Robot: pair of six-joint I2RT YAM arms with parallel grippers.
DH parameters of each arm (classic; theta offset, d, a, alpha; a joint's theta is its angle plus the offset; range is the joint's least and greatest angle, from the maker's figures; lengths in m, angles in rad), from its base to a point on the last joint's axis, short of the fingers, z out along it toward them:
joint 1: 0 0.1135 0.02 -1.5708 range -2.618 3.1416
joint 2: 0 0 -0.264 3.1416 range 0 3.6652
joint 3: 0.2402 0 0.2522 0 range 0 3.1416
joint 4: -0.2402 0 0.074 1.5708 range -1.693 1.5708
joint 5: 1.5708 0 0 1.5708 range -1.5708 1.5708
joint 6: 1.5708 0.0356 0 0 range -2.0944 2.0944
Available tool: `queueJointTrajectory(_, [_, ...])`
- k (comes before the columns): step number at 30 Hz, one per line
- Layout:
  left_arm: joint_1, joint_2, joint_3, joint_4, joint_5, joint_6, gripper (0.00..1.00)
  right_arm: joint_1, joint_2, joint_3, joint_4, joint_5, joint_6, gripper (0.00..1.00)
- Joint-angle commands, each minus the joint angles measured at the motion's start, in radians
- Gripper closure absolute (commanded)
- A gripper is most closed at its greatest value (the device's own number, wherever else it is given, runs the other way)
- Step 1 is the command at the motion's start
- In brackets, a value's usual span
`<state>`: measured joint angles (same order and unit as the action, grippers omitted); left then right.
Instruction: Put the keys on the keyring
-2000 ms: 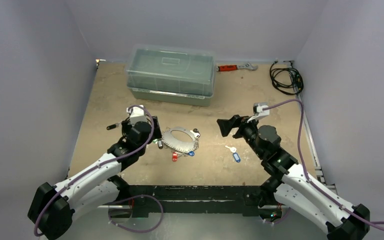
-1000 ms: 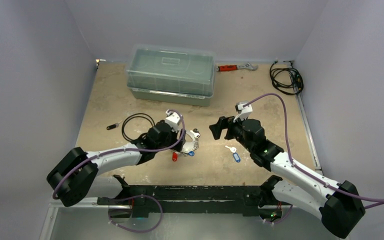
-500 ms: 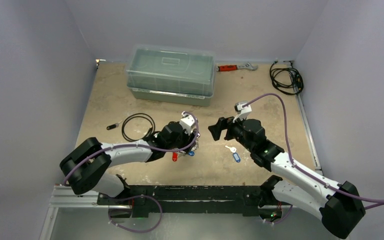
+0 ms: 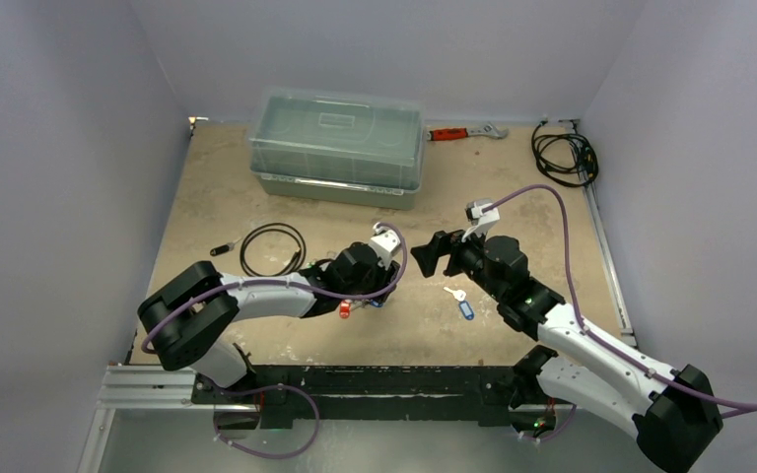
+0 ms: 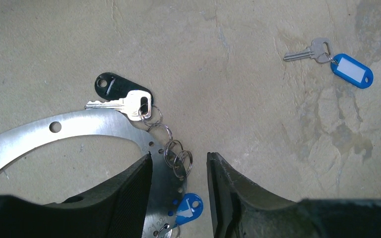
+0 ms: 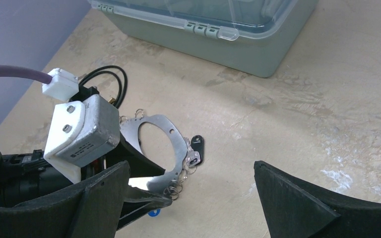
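The keyring (image 5: 79, 124) lies flat on the table, a wide silver ring with holes round its rim. On its rim hang a key with a black tag (image 5: 116, 87), several split rings and a blue tag (image 5: 188, 210). My left gripper (image 5: 178, 161) stands astride that rim, jaws partly apart, the right finger (image 5: 223, 188) clear of the metal. In the top view it (image 4: 379, 281) covers most of the ring; a red tag (image 4: 344, 308) shows beside it. A loose key with a blue tag (image 4: 461, 302) lies to the right. My right gripper (image 4: 426, 254) hovers wide open, holding nothing.
A grey-green toolbox with a clear lid (image 4: 337, 146) stands at the back. An orange-handled wrench (image 4: 463, 131) and a coiled black cable (image 4: 562, 153) lie at the back right. A thin black cable loop (image 4: 271, 249) rests left of the keyring.
My left arm has swung right across the keyring and come down over its right rim, its jaws narrowing. The right arm has barely shifted.
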<state>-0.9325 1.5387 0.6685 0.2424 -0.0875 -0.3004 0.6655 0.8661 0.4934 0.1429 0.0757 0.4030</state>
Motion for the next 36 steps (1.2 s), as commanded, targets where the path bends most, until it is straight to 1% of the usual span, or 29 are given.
queueJointTrajectory(1, [-0.009,0.023,0.042,-0.018,-0.038,-0.021,0.58,-0.001,-0.013,0.018,0.022,-0.016,-0.009,0.01])
queueJointTrajectory(18, [-0.031,0.038,0.051,-0.065,-0.014,-0.060,0.59,0.000,-0.006,0.020,0.021,-0.016,-0.009,0.01])
queueJointTrajectory(26, [-0.037,0.055,0.047,-0.052,-0.021,-0.056,0.67,0.000,-0.004,0.020,0.018,-0.016,-0.010,0.01])
queueJointTrajectory(36, [-0.043,0.035,0.038,-0.051,-0.020,-0.054,0.81,-0.001,0.007,0.022,0.023,-0.020,-0.012,0.01])
